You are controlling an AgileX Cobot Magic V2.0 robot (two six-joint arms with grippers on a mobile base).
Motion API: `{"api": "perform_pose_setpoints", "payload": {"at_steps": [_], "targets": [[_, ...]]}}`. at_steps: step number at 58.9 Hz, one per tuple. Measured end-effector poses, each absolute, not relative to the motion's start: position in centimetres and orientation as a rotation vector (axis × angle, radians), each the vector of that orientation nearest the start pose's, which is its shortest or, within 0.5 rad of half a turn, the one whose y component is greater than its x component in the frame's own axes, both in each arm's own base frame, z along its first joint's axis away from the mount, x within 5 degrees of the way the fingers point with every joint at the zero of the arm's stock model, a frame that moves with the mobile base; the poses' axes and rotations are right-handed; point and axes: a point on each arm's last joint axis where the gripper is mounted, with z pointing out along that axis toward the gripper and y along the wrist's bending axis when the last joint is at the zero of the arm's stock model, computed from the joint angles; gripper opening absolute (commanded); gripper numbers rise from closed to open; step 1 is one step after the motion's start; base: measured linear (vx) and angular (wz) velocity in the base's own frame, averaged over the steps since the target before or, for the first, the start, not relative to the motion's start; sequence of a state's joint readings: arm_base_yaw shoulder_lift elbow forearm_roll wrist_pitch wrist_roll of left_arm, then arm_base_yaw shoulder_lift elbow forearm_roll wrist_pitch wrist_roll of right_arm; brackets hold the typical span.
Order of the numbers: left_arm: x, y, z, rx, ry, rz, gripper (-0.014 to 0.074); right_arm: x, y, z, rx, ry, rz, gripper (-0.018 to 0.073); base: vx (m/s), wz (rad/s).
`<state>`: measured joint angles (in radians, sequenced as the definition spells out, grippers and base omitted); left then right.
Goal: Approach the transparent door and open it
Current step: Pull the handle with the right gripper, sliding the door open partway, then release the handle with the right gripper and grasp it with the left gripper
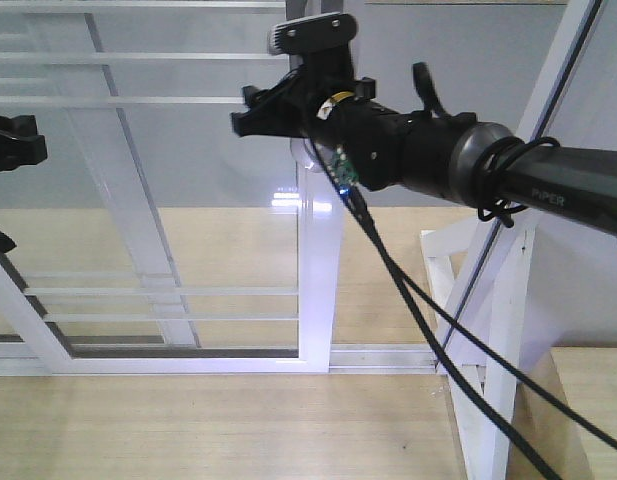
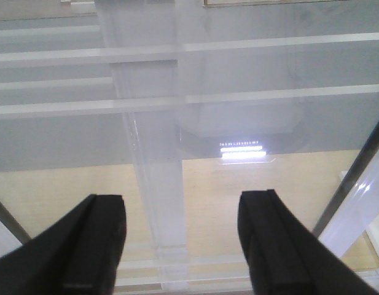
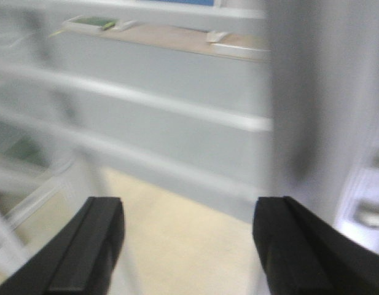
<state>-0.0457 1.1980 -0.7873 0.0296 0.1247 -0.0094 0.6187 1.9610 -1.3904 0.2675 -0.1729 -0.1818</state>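
Observation:
The transparent door (image 1: 319, 272) stands straight ahead, clear glass in a white frame with thin white horizontal bars. My right gripper (image 1: 288, 105) is raised in front of its right upright, close to the glass, and hides most of the handle; a small grey curved bit (image 1: 300, 156) shows just below it. In the blurred right wrist view the gripper (image 3: 188, 246) is open and empty, with the door upright (image 3: 300, 92) just right of it. My left gripper (image 1: 8, 148) is at the left edge. In the left wrist view it (image 2: 180, 246) is open and empty, facing a white upright (image 2: 158, 184).
A second white-framed glass panel (image 1: 118, 200) stands behind the door. The floor track (image 1: 378, 356) runs along the bottom. A slanted white frame (image 1: 508, 300) stands at the right. Black cables (image 1: 418, 300) hang from the right arm. The floor (image 1: 188, 430) is light wood.

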Motion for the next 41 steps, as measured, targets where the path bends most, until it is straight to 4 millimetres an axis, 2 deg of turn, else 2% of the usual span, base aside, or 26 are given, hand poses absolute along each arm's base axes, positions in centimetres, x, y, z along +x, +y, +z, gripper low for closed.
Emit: {"api": "perform_pose_setpoints", "payload": {"at_steps": [4, 8, 17, 22, 28, 41], "targets": [[26.0, -1.2, 30.2, 0.064, 2.018, -0.013, 0.0523, 36.9, 27.0, 24.9, -0.534, 1.873, 0.44, 0.0566, 0.0, 0.0], [26.0, -1.2, 30.2, 0.064, 2.018, -0.013, 0.0523, 36.4, 26.6, 26.0, -0.577, 1.87, 0.422, 0.0564, 0.0, 0.0], [26.0, -1.2, 30.2, 0.065, 2.018, -0.013, 0.0523, 35.1, 24.3, 30.3, -0.658, 1.855, 0.37, 0.0564, 0.0, 0.0], [26.0, -1.3, 30.2, 0.068, 2.017, -0.015, 0.0523, 34.6, 22.0, 32.3, -0.657, 1.898, 0.352, 0.0564, 0.0, 0.0], [26.0, -1.8, 30.4, 0.089, 1.992, -0.03, 0.0523, 34.2, 18.2, 34.4, -0.621, 1.964, 0.312, 0.0564, 0.0, 0.0], [26.7, -4.3, 30.4, 0.171, 1.916, -0.093, 0.0523, 33.1, 10.0, 37.7, -0.531, 2.055, 0.133, 0.0564, 0.0, 0.0]]}}
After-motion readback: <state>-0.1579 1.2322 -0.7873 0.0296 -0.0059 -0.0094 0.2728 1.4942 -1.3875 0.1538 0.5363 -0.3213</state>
